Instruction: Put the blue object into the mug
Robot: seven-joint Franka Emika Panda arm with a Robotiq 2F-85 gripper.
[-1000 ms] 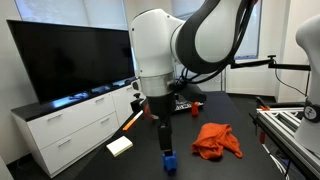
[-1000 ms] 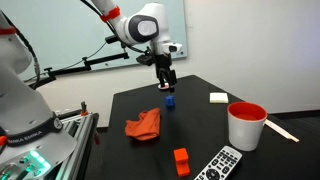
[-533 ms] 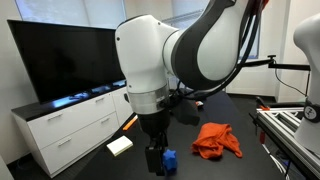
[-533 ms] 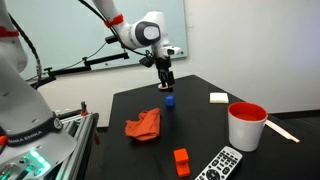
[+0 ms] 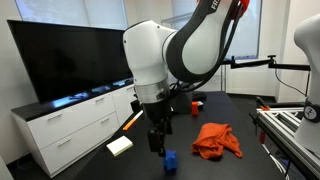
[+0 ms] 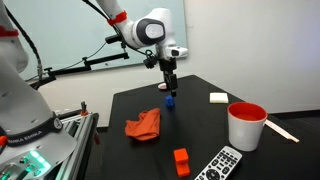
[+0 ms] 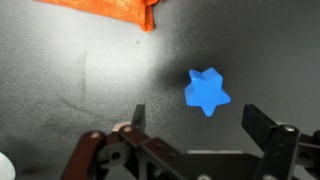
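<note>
The blue star-shaped object (image 7: 207, 90) lies on the black table, seen in both exterior views (image 5: 170, 158) (image 6: 169, 100). My gripper (image 7: 198, 122) is open and empty, hovering just above the star; in the wrist view the star sits between and ahead of the two fingers. The gripper also shows in both exterior views (image 5: 156, 141) (image 6: 170, 84). The white mug with a red inside (image 6: 245, 124) stands on the table well away from the gripper.
An orange cloth (image 6: 143, 125) lies crumpled on the table, also seen in an exterior view (image 5: 217, 139). A small orange block (image 6: 181, 160), a remote control (image 6: 221, 163), a white pad (image 6: 218, 97) and a wooden stick (image 6: 280, 128) lie around the mug.
The arm has shifted and the gripper has come down a little toward the blue star. The star has not moved.
</note>
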